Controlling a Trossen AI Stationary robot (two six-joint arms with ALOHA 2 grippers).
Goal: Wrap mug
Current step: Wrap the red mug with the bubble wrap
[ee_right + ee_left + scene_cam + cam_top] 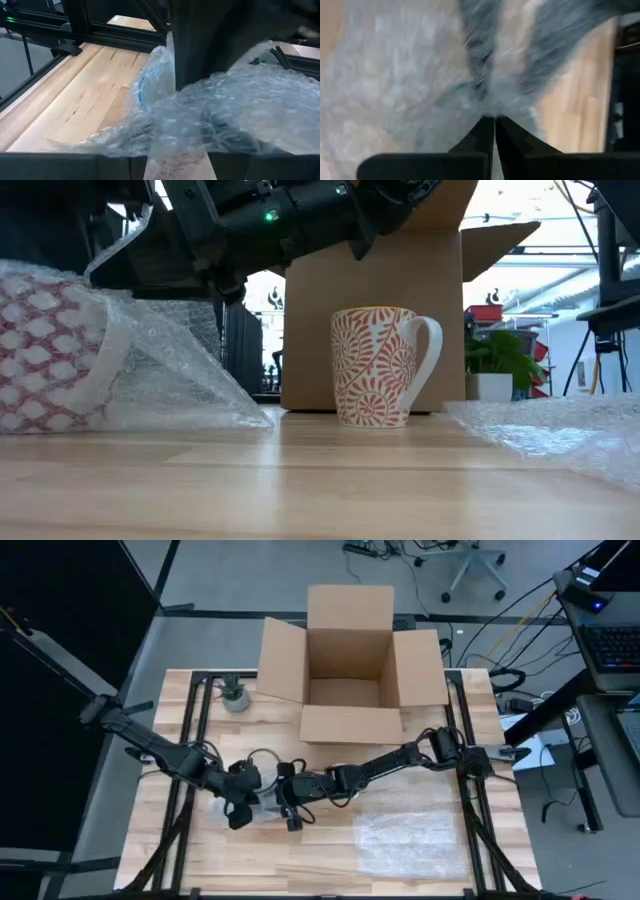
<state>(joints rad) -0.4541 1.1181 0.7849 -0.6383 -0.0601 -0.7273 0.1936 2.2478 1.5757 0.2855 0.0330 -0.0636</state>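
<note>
A red-and-white patterned mug [45, 350] lies on the table under a sheet of bubble wrap [170, 360], between my two grippers. My left gripper [240, 808] is shut on the wrap [445, 75] at the mug's left. My right gripper [292, 812] comes from the right, and the wrapped mug [176, 167] fills the gap between its fingers. The wrap [210, 115] hides the fingertips there. A second mug [380, 365] with an orange swirl pattern stands upright on its base in front of the cardboard box [375, 310]. My left gripper pinches the bubble wrap [492, 107] between its two shut fingers; an edge or a fold, I cannot tell. The wrap spreads away from the fingertips over the mug. My right gripper has the wrapped mug [175, 165] between its two parted fingers. The wrap hides which part it has. The mug rests on the table.
An open cardboard box [350, 670] stands at the far middle of the table. A small potted plant [233, 692] is to its left. A second bubble wrap sheet [410, 835] lies flat near the front right. Black frame rails [195, 730] run along both table sides.
</note>
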